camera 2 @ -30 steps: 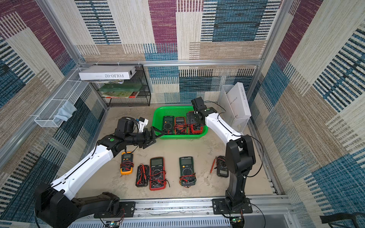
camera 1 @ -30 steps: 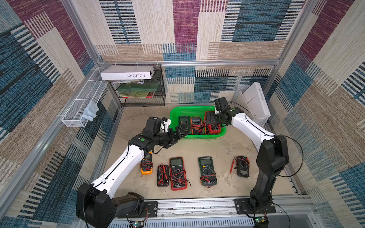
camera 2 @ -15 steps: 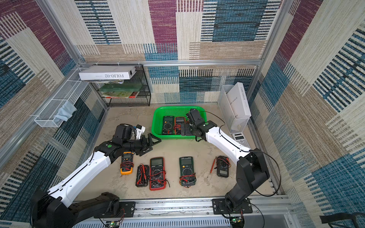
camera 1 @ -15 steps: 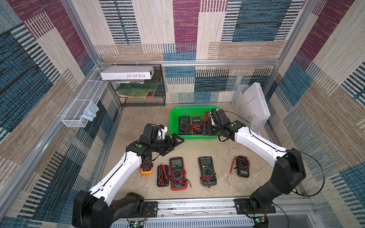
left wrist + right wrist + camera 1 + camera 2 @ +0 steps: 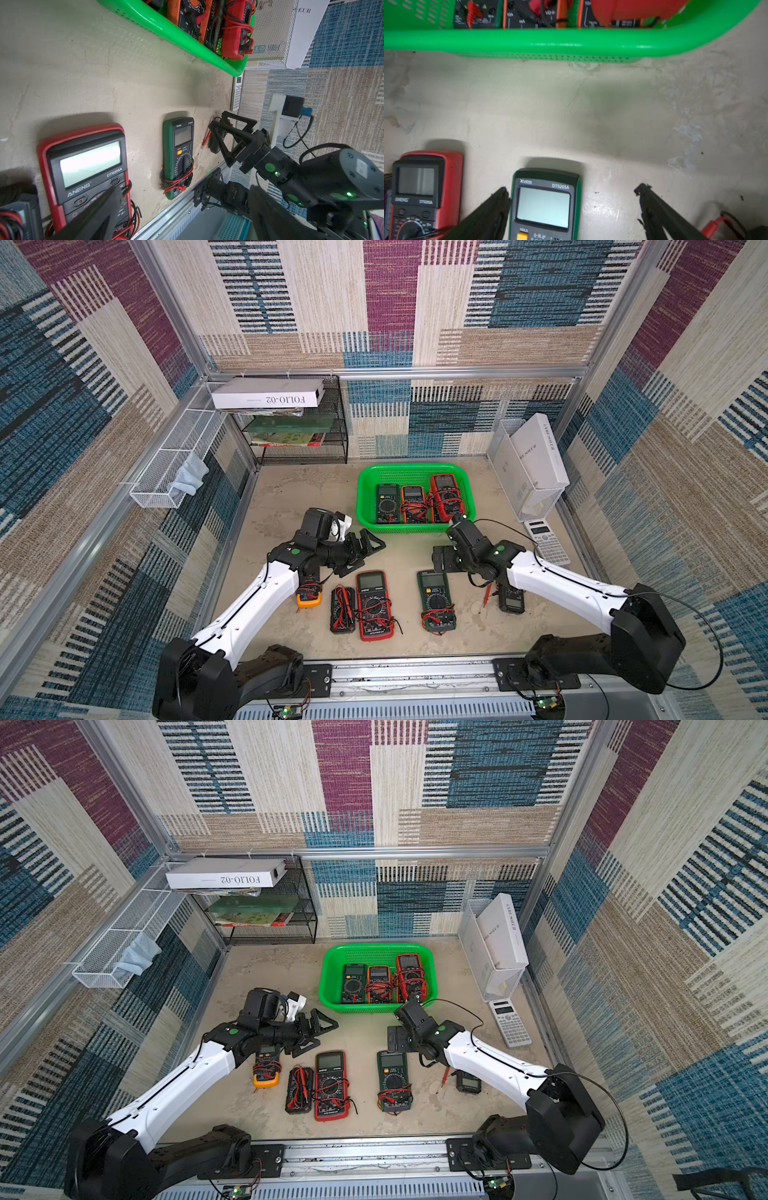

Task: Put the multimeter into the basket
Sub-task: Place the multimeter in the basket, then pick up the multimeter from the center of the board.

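Note:
The green basket (image 5: 362, 497) (image 5: 328, 977) stands at the back middle of the table and holds four multimeters, a red one lying on top of an orange one. In front of it lie a red multimeter (image 5: 374, 605) (image 5: 83, 166) and a green multimeter (image 5: 435, 601) (image 5: 544, 207). My right gripper (image 5: 442, 560) (image 5: 572, 191) hangs open just above the green multimeter's screen end, one finger beside its edge, holding nothing. My left gripper (image 5: 368, 549) (image 5: 186, 191) is open and empty, between the basket's front left corner and the red multimeter.
An orange multimeter (image 5: 309, 597), a black one (image 5: 343, 610) and a small black meter (image 5: 513, 601) with a red probe lie in the front row. A calculator (image 5: 546, 541) and a mesh holder with a white box (image 5: 536, 464) are at right. A black rack (image 5: 299, 427) is at back left.
My right gripper has drawn back from over the basket to just in front of it, above the green multimeter. My left gripper has pulled back from the basket's left side toward the front row.

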